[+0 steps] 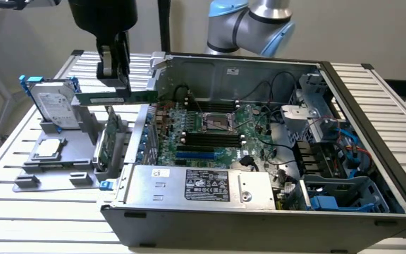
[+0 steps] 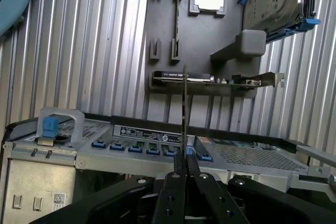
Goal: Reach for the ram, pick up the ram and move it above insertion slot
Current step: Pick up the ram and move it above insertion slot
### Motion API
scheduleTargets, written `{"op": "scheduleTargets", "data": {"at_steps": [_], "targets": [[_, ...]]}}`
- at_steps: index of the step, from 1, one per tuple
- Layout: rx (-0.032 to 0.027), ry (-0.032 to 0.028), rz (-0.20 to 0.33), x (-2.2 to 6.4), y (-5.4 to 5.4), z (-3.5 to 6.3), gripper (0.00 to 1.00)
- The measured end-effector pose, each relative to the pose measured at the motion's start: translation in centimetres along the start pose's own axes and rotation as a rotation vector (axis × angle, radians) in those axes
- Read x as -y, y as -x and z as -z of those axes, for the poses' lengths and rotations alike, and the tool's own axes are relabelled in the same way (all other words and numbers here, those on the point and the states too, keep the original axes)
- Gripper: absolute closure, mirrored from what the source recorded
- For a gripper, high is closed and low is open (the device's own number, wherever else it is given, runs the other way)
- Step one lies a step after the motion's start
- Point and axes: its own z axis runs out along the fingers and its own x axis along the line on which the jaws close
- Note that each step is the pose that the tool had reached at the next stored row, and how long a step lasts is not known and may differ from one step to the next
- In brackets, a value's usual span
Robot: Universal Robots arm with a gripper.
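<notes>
The ram (image 1: 114, 98) is gripped near its middle by the jaws (image 1: 113, 79), clenched on it. It is held level above the grey fixture (image 1: 55, 159), beside the open computer case (image 1: 259, 222)

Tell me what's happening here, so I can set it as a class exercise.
A robot arm's gripper holds the ram, a thin green stick, in the air, level, over the gap between the grey holder tray and the open computer case. Its fingers pinch the ram edge-on. On the tray stand a hard drive and a green card. The ram is not yet over the motherboard's slots.
</notes>
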Motion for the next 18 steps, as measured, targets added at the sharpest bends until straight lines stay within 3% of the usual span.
{"op": "scheduleTargets", "data": {"at_steps": [18], "targets": [[0.0126, -0.0011, 0.000, 5.20, 0.8, 0.19, 0.88]]}}
